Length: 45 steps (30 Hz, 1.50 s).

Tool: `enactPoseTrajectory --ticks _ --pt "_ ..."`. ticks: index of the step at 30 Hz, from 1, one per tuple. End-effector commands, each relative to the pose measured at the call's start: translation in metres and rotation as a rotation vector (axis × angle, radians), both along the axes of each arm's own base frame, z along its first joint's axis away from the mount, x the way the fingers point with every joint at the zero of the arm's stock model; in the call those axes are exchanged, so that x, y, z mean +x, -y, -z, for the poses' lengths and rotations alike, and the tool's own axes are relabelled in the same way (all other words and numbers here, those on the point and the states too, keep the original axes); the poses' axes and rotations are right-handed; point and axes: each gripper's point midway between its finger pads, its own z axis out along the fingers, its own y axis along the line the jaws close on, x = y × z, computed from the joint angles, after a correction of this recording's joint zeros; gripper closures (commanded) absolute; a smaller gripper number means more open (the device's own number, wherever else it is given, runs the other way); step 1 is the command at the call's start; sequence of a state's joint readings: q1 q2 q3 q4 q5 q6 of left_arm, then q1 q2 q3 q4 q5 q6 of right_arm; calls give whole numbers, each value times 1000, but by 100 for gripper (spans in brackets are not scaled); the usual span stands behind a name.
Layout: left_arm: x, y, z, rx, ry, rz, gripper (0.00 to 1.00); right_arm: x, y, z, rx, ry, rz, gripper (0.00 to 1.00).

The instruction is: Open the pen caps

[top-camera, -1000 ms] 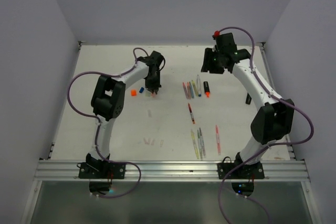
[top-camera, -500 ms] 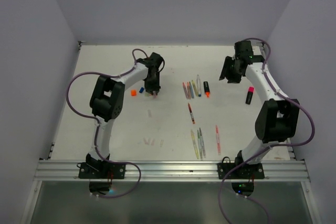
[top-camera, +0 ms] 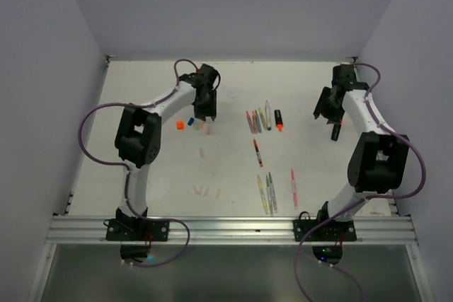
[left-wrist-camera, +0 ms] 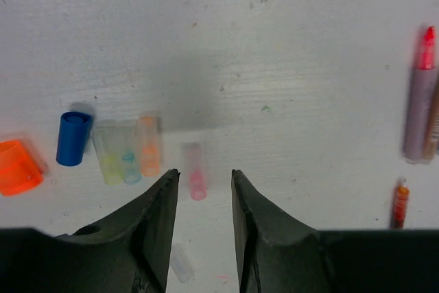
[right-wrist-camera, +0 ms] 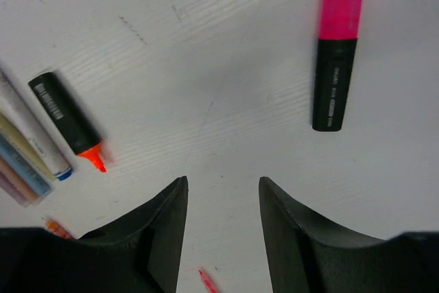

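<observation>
A translucent, cylindrical pink cap (left-wrist-camera: 197, 180) lies on the matte white table (left-wrist-camera: 274, 46).

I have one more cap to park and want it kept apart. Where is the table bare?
Bare: the middle of the far strip of the table, and the gap between the orange-tipped highlighter and the pink-capped highlighter. Crowded: the loose caps by the left gripper and the pen row right of them.
</observation>
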<state>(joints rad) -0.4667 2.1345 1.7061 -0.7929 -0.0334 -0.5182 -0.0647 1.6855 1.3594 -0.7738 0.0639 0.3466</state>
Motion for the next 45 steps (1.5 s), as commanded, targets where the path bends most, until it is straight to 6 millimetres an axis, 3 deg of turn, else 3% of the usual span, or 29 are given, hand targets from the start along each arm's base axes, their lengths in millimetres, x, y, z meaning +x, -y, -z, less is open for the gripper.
enactPoseTrajectory --ticks 1,5,6,7,9,10,11,20,27,32,34,37,40,45 --pt "30 17 -93 -129 223 27 60 -7 26 0 -92 -11 40 50" --pt "26 35 -140 -251 284 80 59 -7 49 16 -119 -47 82 41" --pt "22 39 -160 -294 321 95 59 -7 53 20 -120 -55 88 39" --pt "14 42 -157 -320 309 108 58 -6 55 24 -112 -60 87 37" --pt "5 53 -182 -422 355 147 57 -3 65 33 -115 -67 98 36" --pt "-2 54 -177 -436 343 155 57 -3 69 36 -116 -71 103 35" --pt "-8 59 -189 -479 368 179 56 -4 76 43 -114 -86 116 34" --pt "-25 59 -185 -505 359 218 55 -6 88 73 -92 -135 128 35" --pt "-32 56 -184 -509 348 211 54 -8 83 98 -58 -183 123 45" --pt "-35 51 -188 -496 356 190 54 -15 79 112 -39 -208 128 62" --pt "-36 49 -190 -491 355 179 53 -16 76 117 -22 -216 122 77" --pt "-37 44 -194 -481 361 159 53 -14 71 114 -31 -210 125 100" --pt "-39 43 -199 -481 356 149 52 -3 57 92 -74 -180 90 100" --pt "-39 41 -207 -474 332 112 50 23 -6 24 -38 -45 -17 100"
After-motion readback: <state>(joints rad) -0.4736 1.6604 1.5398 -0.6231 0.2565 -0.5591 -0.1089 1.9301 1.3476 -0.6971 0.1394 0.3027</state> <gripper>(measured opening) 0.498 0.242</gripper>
